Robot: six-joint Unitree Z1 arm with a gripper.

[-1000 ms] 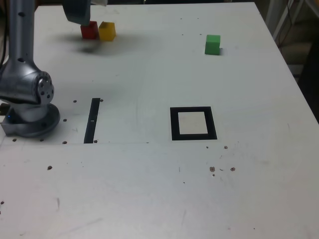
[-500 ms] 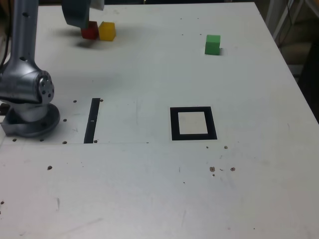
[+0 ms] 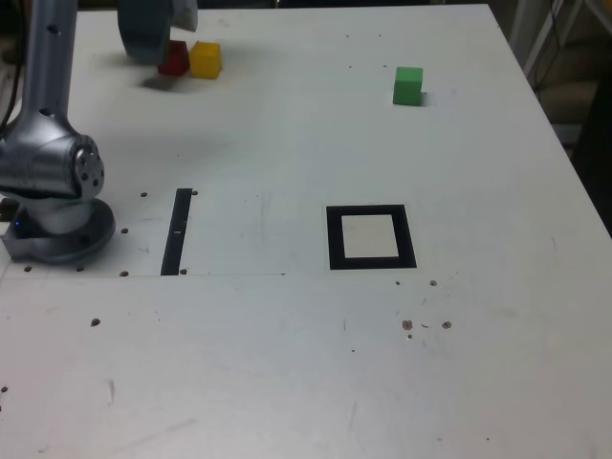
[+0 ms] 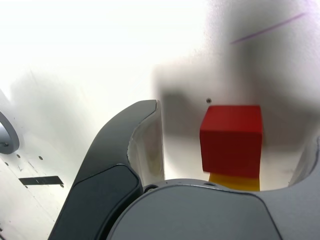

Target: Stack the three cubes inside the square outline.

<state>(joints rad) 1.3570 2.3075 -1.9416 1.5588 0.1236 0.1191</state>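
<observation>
Red cube (image 4: 231, 137) sits between my end effector's (image 4: 232, 135) wide-open jaws, yellow cube (image 3: 205, 58) touching beside it; lined up to grab.

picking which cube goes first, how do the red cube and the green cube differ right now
The red cube sits at the far exterior-view left, touching or nearly touching the yellow cube; the green cube stands alone toward the exterior view's right. The red cube lies between the jaws of the open gripper and is partly hidden by it in the exterior view; the green cube is fully exposed. Both look the same size, rest on the table, and lie outside the square outline.
</observation>
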